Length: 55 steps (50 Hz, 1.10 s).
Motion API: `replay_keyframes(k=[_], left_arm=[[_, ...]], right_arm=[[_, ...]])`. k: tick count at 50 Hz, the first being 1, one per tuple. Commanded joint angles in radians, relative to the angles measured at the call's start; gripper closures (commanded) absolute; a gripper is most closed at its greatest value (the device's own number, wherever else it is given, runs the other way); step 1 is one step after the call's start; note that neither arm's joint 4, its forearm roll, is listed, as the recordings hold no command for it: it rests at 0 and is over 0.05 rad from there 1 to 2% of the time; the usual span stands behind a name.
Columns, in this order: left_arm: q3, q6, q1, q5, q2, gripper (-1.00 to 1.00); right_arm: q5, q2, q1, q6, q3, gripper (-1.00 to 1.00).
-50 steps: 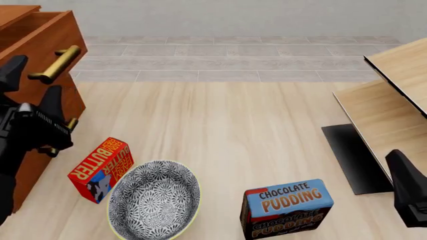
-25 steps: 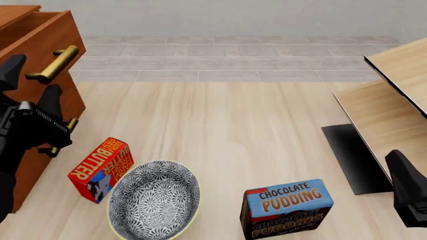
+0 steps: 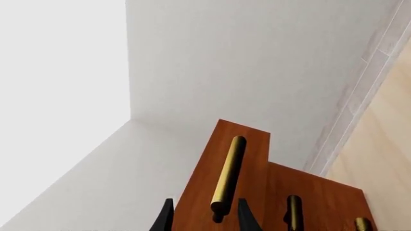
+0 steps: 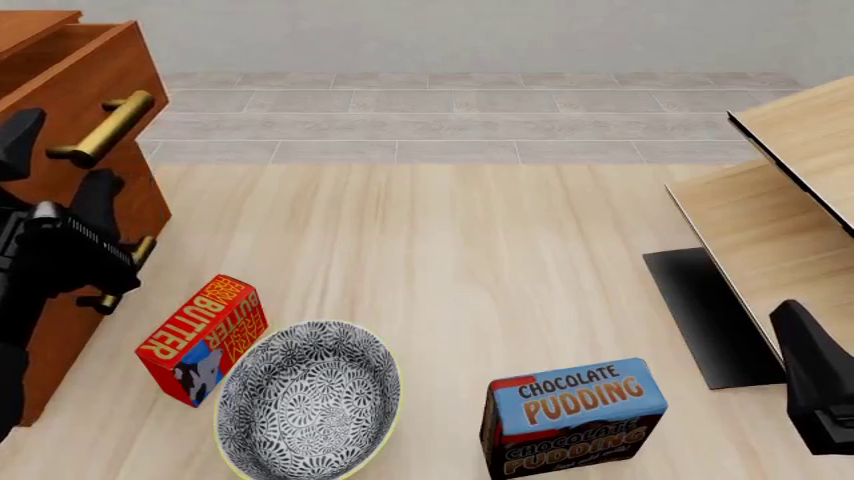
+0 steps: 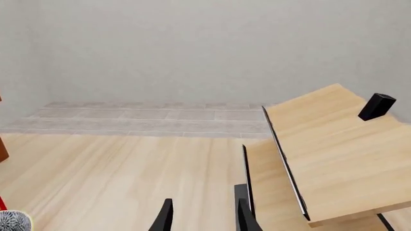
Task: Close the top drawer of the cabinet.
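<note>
Wooden floor holds an empty patterned bowl (image 4: 308,401); left gripper (image 4: 56,160) wide, right gripper (image 5: 203,215) parted.

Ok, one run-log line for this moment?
top drawer: open | left end effector: open, straddling handle | right end effector: open, idle

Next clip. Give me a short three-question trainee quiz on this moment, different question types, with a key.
1. True or false: the top drawer stands flush with the cabinet front.
2. Multiple choice: which item lies nearest the patterned bowl? A) butter box B) chocolate pudding box C) pale wood furniture
3. Fill in: the left tool has its fingers either side of the top drawer's brass ____.

Key: 1 false, it still juts out. 2 A. 3 handle; the fingers are spread, not closed on it.
</note>
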<state>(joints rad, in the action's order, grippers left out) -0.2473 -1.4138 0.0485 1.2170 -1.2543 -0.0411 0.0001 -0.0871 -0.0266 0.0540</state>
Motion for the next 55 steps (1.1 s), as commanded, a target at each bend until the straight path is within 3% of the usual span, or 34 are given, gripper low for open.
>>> replay_keyframes(k=[1,55], left_arm=[[0.009,0.000,0.032,0.003,0.008,-1.00],[0.011,0.015,0.091,0.003,0.005,-1.00]], right_arm=[[-0.002,0.000,-0.002,0.000,0.000,-1.00],[0.000,0.000,-0.002,0.005,-0.002,-1.00]])
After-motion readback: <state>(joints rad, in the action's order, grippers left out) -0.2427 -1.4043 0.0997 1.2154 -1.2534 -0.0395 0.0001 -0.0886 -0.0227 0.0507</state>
